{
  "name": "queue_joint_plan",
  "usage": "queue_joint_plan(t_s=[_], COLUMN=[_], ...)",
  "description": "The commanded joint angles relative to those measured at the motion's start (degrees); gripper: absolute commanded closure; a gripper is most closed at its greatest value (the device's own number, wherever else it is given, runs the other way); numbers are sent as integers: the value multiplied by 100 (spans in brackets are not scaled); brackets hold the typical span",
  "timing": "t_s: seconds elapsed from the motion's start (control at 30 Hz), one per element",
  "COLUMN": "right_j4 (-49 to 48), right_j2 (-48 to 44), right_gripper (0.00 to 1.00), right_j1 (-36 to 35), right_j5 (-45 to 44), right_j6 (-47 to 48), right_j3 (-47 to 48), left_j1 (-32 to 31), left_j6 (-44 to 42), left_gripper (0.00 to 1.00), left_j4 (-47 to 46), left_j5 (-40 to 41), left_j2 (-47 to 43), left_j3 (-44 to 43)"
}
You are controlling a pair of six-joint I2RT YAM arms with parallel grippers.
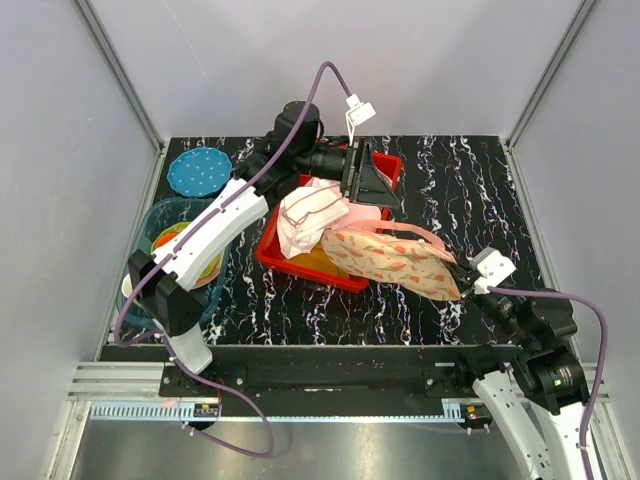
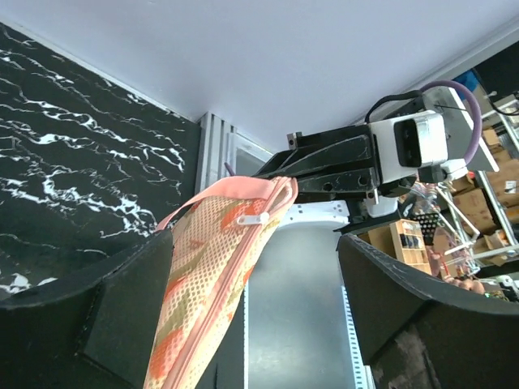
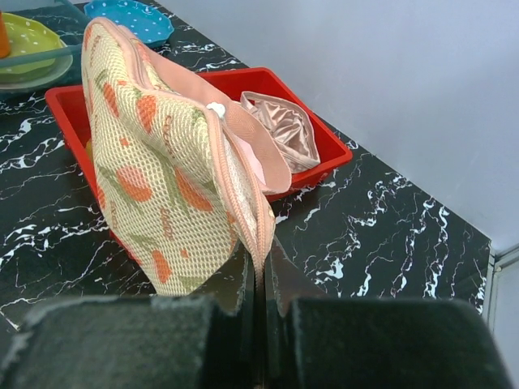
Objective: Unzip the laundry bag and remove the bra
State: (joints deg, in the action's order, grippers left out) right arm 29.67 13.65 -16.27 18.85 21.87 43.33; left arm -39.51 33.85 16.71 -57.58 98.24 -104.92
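The laundry bag (image 1: 395, 262), peach mesh with orange flowers and pink trim, is lifted and stretches from the red bin (image 1: 385, 165) toward the front right. My right gripper (image 1: 463, 277) is shut on the trim at its near end, and its closed fingers pinch the zipper edge in the right wrist view (image 3: 261, 271). The white zipper pull (image 3: 216, 108) sits at the bag's top and also shows in the left wrist view (image 2: 253, 219). My left gripper (image 1: 368, 182) is wide open over the bin. In its own view (image 2: 268, 320) the bag (image 2: 207, 284) hangs between its fingers, near the left one. The bra shows in the bin in the right wrist view.
The bin holds a white striped garment (image 1: 305, 215), a yellow item (image 1: 318, 263) and a glossy pink bra (image 3: 284, 130). A blue dotted plate (image 1: 200, 171) lies at the back left. A clear tub (image 1: 150, 225) with coloured plates stands at the left.
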Motion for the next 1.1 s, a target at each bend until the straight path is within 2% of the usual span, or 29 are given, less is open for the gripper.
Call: queue_joint_plan(t_s=[0.0, 0.07, 0.13, 0.23, 0.27, 0.3, 0.43, 0.5, 0.63, 0.73, 0.77, 0.8, 0.87, 1.03, 1.07], right_j4=[-462, -453, -471, -515, -515, -515, -488, -497, -489, -489, -489, -489, -489, -480, -488], right_j2=[-55, -29, -3, 32, 50, 41, 41, 85, 164, 182, 182, 182, 191, 191, 191], right_gripper=[100, 100, 100, 100, 100, 100, 100, 100, 100, 100, 100, 100, 100, 100, 100], right_j1=[1, 1, 1, 1, 10, -7, 10, 1, 1, 1, 1, 1, 1, 1, 1], right_j5=[145, 145, 163, 224, 216, 207, 154, 145, 127, 75, 66, 49, 31, 40, 40], right_j6=[19, 28, 19, 2, -7, -16, -7, 45, 89, 125, 125, 133, 134, 125, 116], right_j3=[61, 114, 123, 88, 96, 88, 70, 61, 61, 26, 18, 17, 9, 0, 0], left_j1=[-215, -417, -514, -532, -549, -567, -637, -672, -681, -690, -699, -707, -725, -752, -752], left_j6=[27, -596, -870, -451, -336, -239, 349, 543, 1465, 1921, 2150, 2414, 3117, 3539, 3646], left_gripper=[15, 16, 14, 13, 15, 20, 23, 24, 31, 31, 40, 44, 46, 50, 50], left_j4=[-197, 400, 517, 482, 482, 526, 491, 150, -747, -1273, -1919, -2300, -3177, -3533, -3839], left_j5=[-351, -245, -218, -437, -516, -491, -728, -790, -965, -1088, -1184, -1229, -1325, -1370, -1378], left_j2=[178, 301, 424, 907, 1038, 1170, 1295, 1225, 1023, 926, 838, 794, 776, 802, 811], left_j3=[-502, -721, -749, -976, -1082, -1187, -1101, -899, -346, -117, 128, 278, 481, 499, 517])
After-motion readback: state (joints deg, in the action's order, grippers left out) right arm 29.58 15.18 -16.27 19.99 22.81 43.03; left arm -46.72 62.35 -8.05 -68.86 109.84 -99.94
